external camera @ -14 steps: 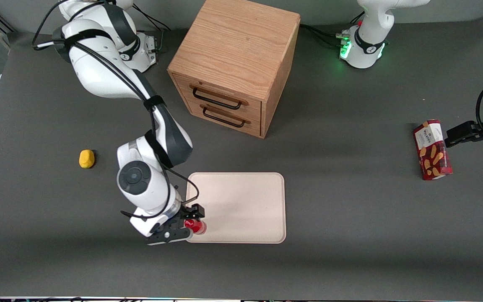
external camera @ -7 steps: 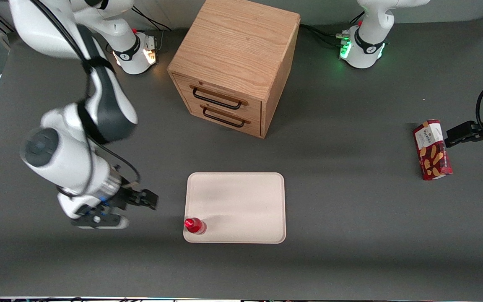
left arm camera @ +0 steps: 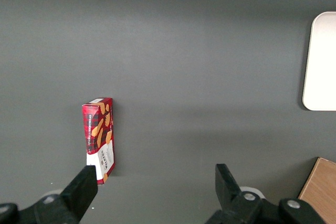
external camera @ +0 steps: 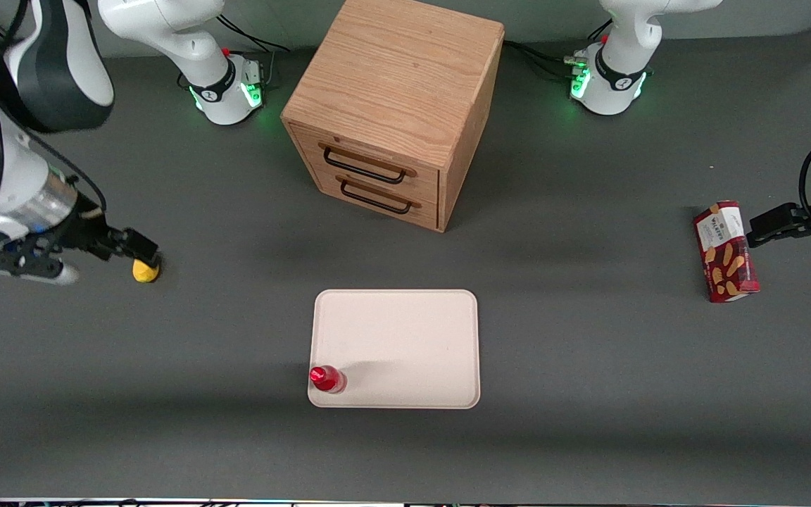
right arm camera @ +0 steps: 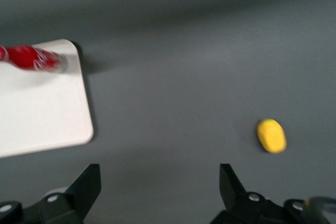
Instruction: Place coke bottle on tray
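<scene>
Now, bottle: we see the coke bottle (external camera: 327, 378) standing upright on the tray (external camera: 405, 338), in the corner nearest the front camera at the working arm's end, just inside the rim.
Gripper: our gripper (external camera: 139, 248) hangs well apart from the tray, toward the working arm's end of the table, its fingers spread wide with nothing between them; in the front view its tips overlap the yellow lump (external camera: 145, 270).
Direction: from the gripper the bottle lies toward the middle of the table and nearer the front camera.
Long axis: vertical, cap up, so only the red top shows from above.
Wrist camera: bottle (right arm camera: 34, 59) on the tray corner (right arm camera: 63, 124), lump (right arm camera: 271, 135) apart on bare table.
Judgement: we take the placement as done; no further reach seems needed.
</scene>
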You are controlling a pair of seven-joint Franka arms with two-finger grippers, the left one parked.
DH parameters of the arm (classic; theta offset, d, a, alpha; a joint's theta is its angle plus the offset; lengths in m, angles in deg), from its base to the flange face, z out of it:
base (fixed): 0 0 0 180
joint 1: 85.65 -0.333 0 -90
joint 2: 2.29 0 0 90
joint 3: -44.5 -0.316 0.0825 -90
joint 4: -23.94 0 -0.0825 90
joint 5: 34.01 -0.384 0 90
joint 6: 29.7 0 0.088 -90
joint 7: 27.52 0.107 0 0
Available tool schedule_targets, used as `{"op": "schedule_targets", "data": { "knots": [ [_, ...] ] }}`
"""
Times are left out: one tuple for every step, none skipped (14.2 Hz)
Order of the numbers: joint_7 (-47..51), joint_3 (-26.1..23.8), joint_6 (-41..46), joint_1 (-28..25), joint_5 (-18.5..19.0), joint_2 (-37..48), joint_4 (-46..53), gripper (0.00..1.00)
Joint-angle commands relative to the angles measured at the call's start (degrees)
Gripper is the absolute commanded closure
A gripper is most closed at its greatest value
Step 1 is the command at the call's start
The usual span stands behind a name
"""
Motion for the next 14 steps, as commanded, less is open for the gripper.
{"op": "schedule_targets", "data": {
  "knots": [
    [-1.8, 1.6, 5.5, -0.8, 2.4, 7.1, -3.9, 0.0],
    [-4.6, 2.3, 7.5, -0.8, 2.5, 8.0, -3.4, 0.0],
    [-6.3, 3.6, 9.6, -0.7, 2.5, 8.1, -2.2, 0.0],
    [-6.5, 4.0, 11.2, -0.7, 2.5, 7.9, -0.9, 0.0],
    [-6.5, 4.5, 12.0, -0.5, 2.4, 7.8, 0.0, 0.0],
    [-6.5, 5.1, 12.3, -0.4, 2.4, 7.3, 1.2, 0.0],
    [-7.2, 5.8, 13.1, -0.4, 2.3, 6.8, 2.4, 0.0],
    [-8.5, 5.9, 13.4, -0.4, 2.3, 5.6, 3.7, 0.0],
    [-9.0, 5.9, 13.7, -0.4, 2.1, 4.6, 4.8, 0.0],
    [-8.9, 5.9, 14.3, -0.4, 1.9, 4.1, 5.5, 0.0],
    [-9.0, 5.9, 15.0, -0.4, 1.8, 3.7, 6.1, 0.0],
    [-9.0, 5.9, 15.7, -0.5, 1.8, 3.7, 6.6, 0.0],
    [-9.0, 5.9, 16.0, -0.5, 1.7, 3.4, 6.6, 0.0],
    [-9.2, 5.9, 16.0, -0.5, 1.7, 3.4, 6.6, 0.0]
  ]
}}
